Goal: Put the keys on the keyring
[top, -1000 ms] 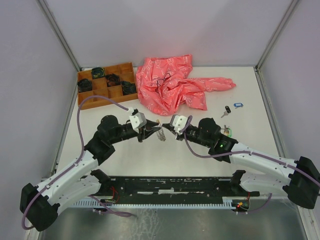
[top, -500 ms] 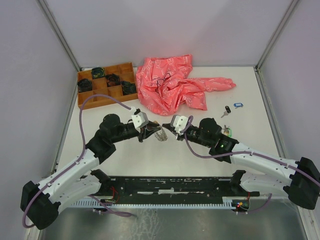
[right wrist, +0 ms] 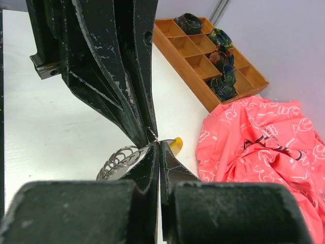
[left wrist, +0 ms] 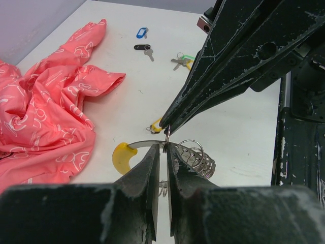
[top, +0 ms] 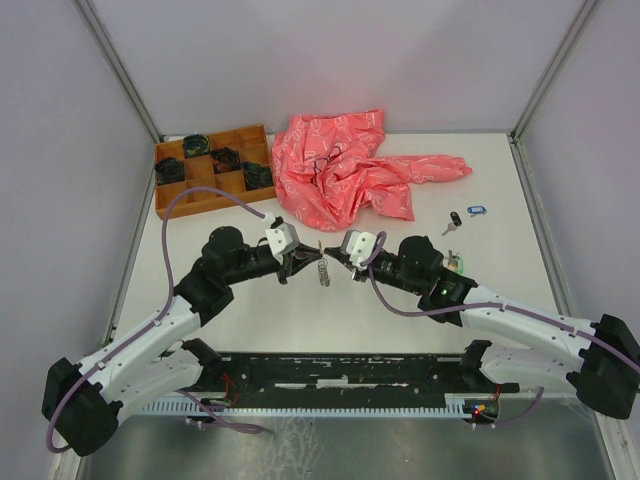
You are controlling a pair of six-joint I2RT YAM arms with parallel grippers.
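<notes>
I have the keyring at the middle of the bench, hanging between my two arms' tips. The left gripper has its jaws drawn in to a thin slit with the keyring's wire caught between the tips. The right gripper has its jaws closed right down on a fine wire loop. I cannot tell whether that loop is a key's own small ring or the end of the keyring.

The keyring is silvery sprung wire, coiled loosely on one side, with a smooth curved yellow plastic segment on the other. I judge it light, springy and slick. It should flex and twist rather than hold its shape, so the firmest hold looks to be the bare wire close beside the plastic, not the open coils.

A yellow-tagged key sits just behind the right tips. The blue-tagged key, black-tagged key and green-tagged key lie on the bench at about 2 o'clock from the keyring. They are small, flat and hard metal, probably slippery, and the plastic tags offer the better grip.

A crumpled pink cloth lies at 12 o'clock, and a wooden tray of dark coiled bundles at 10 o'clock
</notes>
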